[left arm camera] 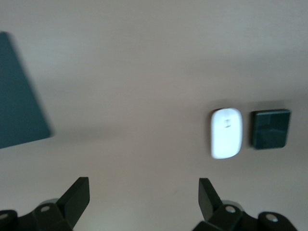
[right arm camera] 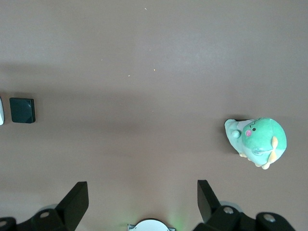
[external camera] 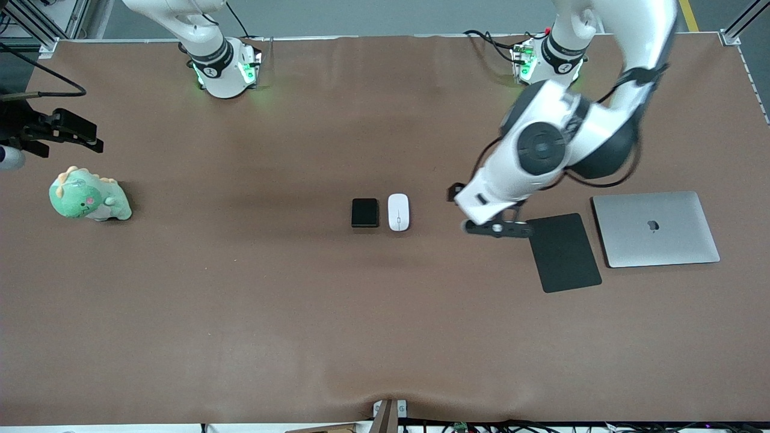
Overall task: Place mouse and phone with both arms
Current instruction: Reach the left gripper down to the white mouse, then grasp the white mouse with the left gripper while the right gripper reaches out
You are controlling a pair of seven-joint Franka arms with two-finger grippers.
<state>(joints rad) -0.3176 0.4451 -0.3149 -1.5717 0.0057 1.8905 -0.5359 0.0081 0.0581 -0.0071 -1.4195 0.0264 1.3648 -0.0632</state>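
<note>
The mouse (external camera: 398, 211) and phone (external camera: 365, 212) lay side by side mid-table, just apart, the phone toward the right arm's end. The left gripper (left arm camera: 143, 195) hung empty with fingers spread over bare table between the mouse and the pad (external camera: 563, 252), which lay beside a laptop (external camera: 656, 228). The right gripper (right arm camera: 142, 198) waited, fingers apart, high above bare table between the phone and the plush dinosaur (external camera: 88, 197).

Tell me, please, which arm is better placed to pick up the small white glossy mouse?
Probably the left. The left gripper hangs open beside the black mouse pad, near the white mouse. The right gripper is open high over bare table between the phone and the green plush dinosaur.
</note>
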